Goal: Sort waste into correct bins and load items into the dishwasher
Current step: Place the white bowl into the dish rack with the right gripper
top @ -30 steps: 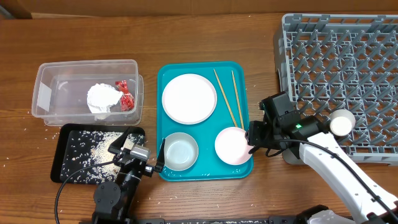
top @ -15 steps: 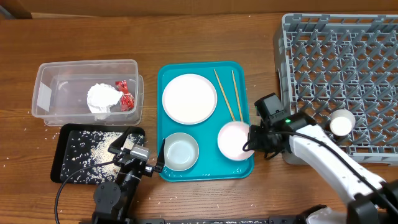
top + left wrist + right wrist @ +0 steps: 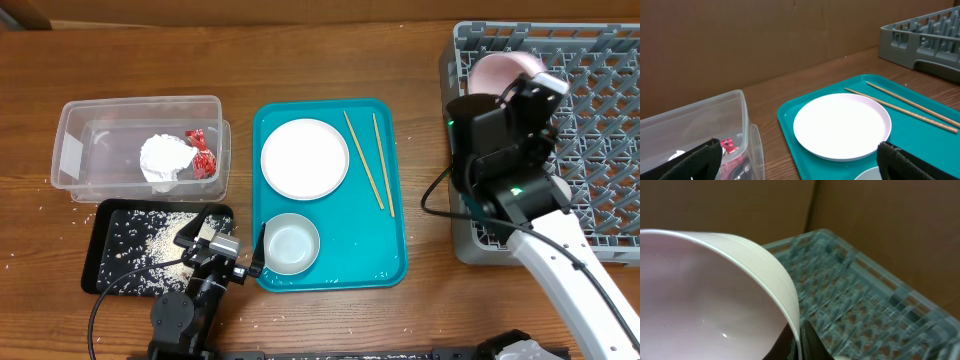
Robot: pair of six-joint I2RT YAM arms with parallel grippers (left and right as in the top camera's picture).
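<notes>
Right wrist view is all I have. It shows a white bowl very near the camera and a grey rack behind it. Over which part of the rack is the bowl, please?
Observer: Overhead, the right gripper holds the bowl above the far left corner of the dish rack.
Operator: What lies on the teal tray?
Observer: The teal tray carries a plate, a second bowl and two chopsticks.
Operator: And the other arm?
Observer: The left gripper is open and empty, at the tray's near left corner.
</notes>
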